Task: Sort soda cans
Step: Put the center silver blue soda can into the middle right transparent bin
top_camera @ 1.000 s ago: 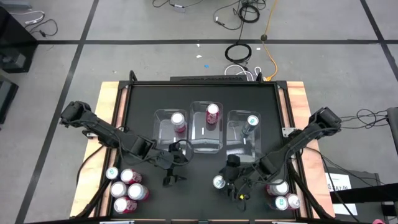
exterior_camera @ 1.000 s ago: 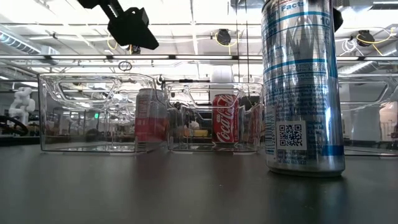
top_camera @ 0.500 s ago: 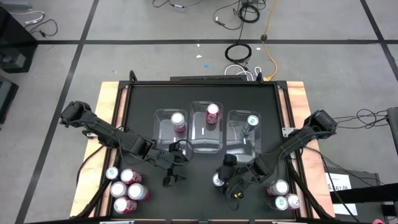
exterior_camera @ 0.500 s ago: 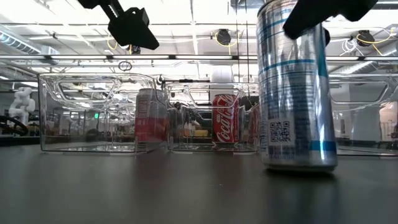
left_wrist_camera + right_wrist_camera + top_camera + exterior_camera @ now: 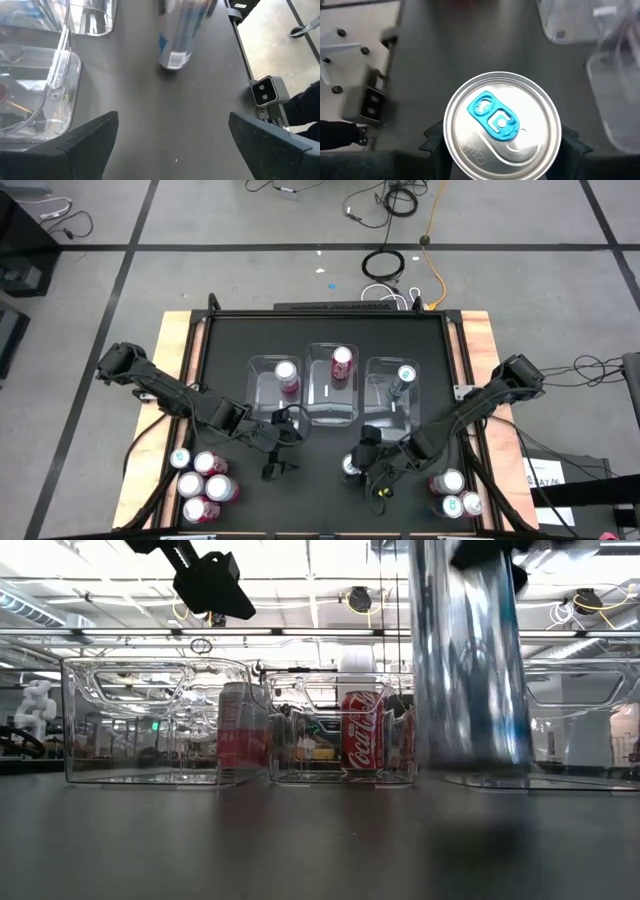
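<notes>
So the right arm reached in low from the desk's (image 5: 230, 330) right edge, elbow out by the corner, forearm angled toward the middle, with the right claw (image 5: 362, 466) slanting down over a silver can (image 5: 349, 467) with a blue tab, in front of the three clear bins (image 5: 333, 395). From the right wrist view its fingers (image 5: 434, 142) sat on either side of the can top, clamped on it as far as I could see. In the low view the can was a blur and looked lifted just off the desk.

The left arm stretched in from the left edge the same way, left claw (image 5: 272, 460) pointing down over bare desk in front of the left bin, fingers spread wide with nothing in them.

Each bin had one can in it. A bunch of cans (image 5: 203, 484) sat at the front left corner, and a few more (image 5: 455, 493) at the front right.
</notes>
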Available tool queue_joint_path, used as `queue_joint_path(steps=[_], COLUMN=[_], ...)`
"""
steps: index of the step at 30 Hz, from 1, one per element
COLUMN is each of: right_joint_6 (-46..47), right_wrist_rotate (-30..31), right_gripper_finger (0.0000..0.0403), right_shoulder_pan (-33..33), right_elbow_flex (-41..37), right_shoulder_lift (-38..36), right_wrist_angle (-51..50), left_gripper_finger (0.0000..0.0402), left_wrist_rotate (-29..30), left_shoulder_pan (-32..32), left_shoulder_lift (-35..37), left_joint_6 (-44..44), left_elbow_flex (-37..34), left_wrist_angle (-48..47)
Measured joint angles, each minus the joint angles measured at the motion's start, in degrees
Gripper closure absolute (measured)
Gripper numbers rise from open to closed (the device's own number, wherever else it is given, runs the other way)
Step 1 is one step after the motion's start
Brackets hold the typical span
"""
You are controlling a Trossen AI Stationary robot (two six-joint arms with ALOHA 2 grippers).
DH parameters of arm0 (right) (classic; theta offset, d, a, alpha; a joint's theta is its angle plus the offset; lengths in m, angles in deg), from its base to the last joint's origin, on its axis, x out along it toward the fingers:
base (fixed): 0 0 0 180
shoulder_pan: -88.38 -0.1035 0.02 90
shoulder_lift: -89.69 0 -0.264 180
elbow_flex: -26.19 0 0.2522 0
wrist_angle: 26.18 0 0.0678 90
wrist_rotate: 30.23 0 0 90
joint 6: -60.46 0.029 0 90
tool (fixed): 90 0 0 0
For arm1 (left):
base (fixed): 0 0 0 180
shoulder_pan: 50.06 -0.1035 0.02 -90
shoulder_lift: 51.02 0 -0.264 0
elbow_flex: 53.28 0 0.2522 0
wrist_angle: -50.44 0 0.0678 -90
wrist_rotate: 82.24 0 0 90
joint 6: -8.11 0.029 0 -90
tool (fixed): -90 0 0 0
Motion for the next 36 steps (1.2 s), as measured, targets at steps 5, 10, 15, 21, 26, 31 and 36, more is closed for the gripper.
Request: queue_joint_path(steps=[5, 10, 15, 21, 26, 31, 36], right_joint_6=[-2.8, 2.0, 7.7, 21.8, 30.8, 36.0, 35.0], right_wrist_rotate=[0.9, 5.4, 13.0, 14.7, 18.7, 20.0, 16.9], right_gripper_finger=[0.0188, 0.0177, 0.0181, 0.0181, 0.0181, 0.0179, 0.0178], right_shoulder_pan=[0.0, 1.1, 1.3, -0.4, -2.4, -0.4, 5.4], right_elbow_flex=[8.1, 18.0, 24.1, 22.3, 15.5, 1.7, -9.6], right_shoulder_lift=[-2.2, -2.9, -3.2, -6.2, -11.5, -17.8, -21.5], right_wrist_angle=[-10.9, -27.2, -42.6, -59.2, -59.6, -49.7, -34.6], left_gripper_finger=[0.0015, 0.0015, 0.0015, 0.0015, 0.0015, 0.0015, 0.0015], left_wrist_rotate=[0.0, 0.0, 0.0, 0.0, 0.0, 0.0, 0.0], left_shoulder_pan=[0.0, 0.0, 0.0, 0.0, 0.0, 0.0, 0.0], left_shoulder_lift=[0.0, 0.0, 0.0, 0.0, 0.0, 0.0, 0.0], left_joint_6=[0.0, 0.0, 0.0, 0.1, 0.1, 0.3, 0.2], left_elbow_flex=[0.0, 0.0, 0.0, 0.0, 0.0, 0.0, 0.0], left_wrist_angle=[0.0, 0.0, 0.0, 0.0, 0.0, 0.0, 0.0])
